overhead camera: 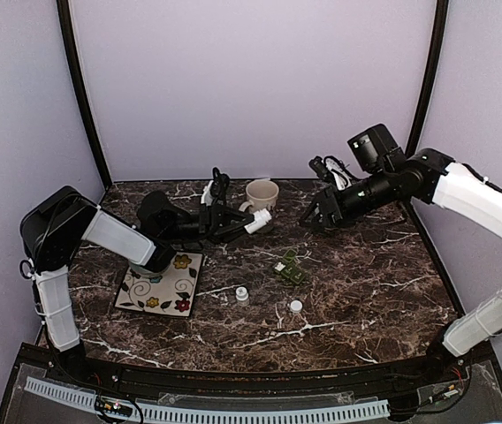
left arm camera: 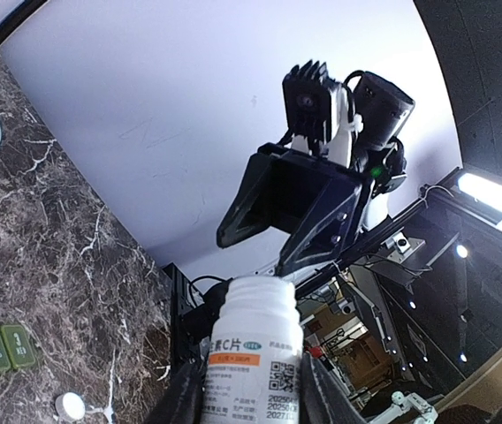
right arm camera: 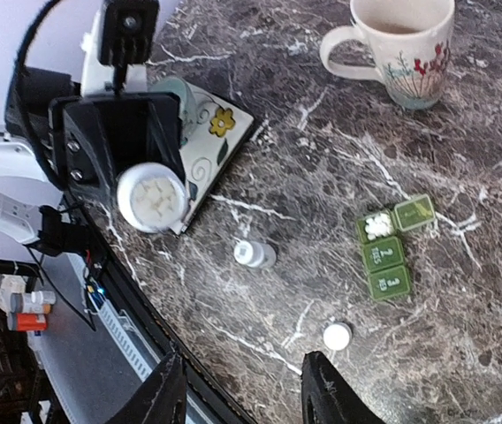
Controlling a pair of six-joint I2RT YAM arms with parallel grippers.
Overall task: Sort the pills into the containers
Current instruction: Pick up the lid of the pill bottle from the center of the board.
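Note:
The dark green pill box (overhead camera: 292, 269) lies mid-table. In the right wrist view (right arm camera: 385, 258) its first compartment is open with white pills (right arm camera: 377, 227) inside; the other two lids are closed. My left gripper (overhead camera: 247, 224) is shut on an uncapped white pill bottle (overhead camera: 259, 221) and holds it tilted on its side above the table beside the mug. The left wrist view shows the bottle (left arm camera: 254, 349) between the fingers (left arm camera: 329, 397). The right wrist view shows pills in its mouth (right arm camera: 151, 197). My right gripper (overhead camera: 315, 215) hovers open and empty at the back right (right arm camera: 244, 397).
A flowered mug (overhead camera: 262, 194) stands at the back. A flowered plate (overhead camera: 164, 287) lies at the left under the left arm. A small white bottle (overhead camera: 242, 295) and a white cap (overhead camera: 296, 306) sit near the pill box, toward the front.

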